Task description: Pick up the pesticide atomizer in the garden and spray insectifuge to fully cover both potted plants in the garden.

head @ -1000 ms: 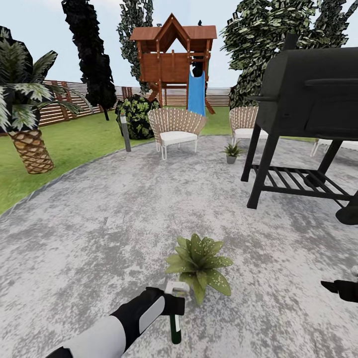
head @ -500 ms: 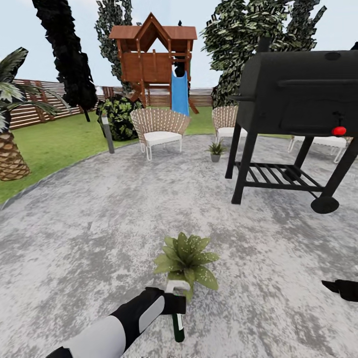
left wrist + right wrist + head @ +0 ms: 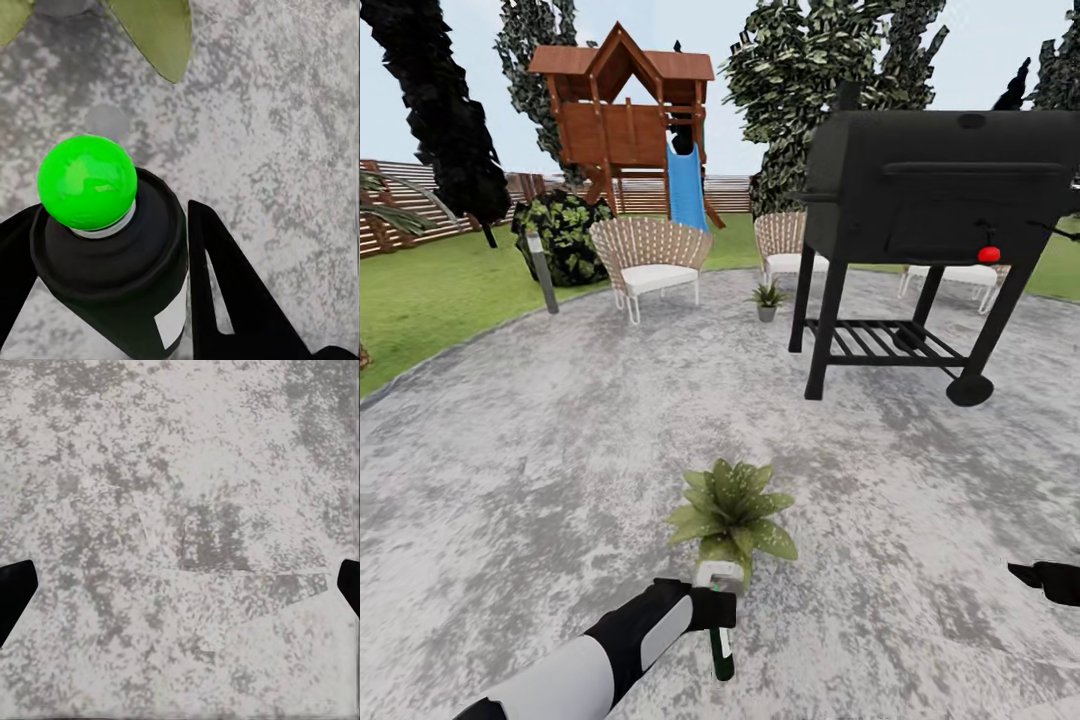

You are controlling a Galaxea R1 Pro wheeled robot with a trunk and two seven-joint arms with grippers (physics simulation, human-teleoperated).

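My black left claw (image 3: 705, 608) grips a dark green-black atomizer bottle (image 3: 720, 650) with a white label patch and green spray head. The nearer potted plant's (image 3: 730, 512) leaves are green, pale-speckled. The paving (image 3: 560, 450) is mottled grey.

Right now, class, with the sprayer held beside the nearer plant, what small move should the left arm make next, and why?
Probably ease the left gripper forward, bringing the pesticide atomizer nearer the potted plant. The gripper is shut on the bottle, whose green spray head sits just short of the leaves, so a small advance should put them within the spray.
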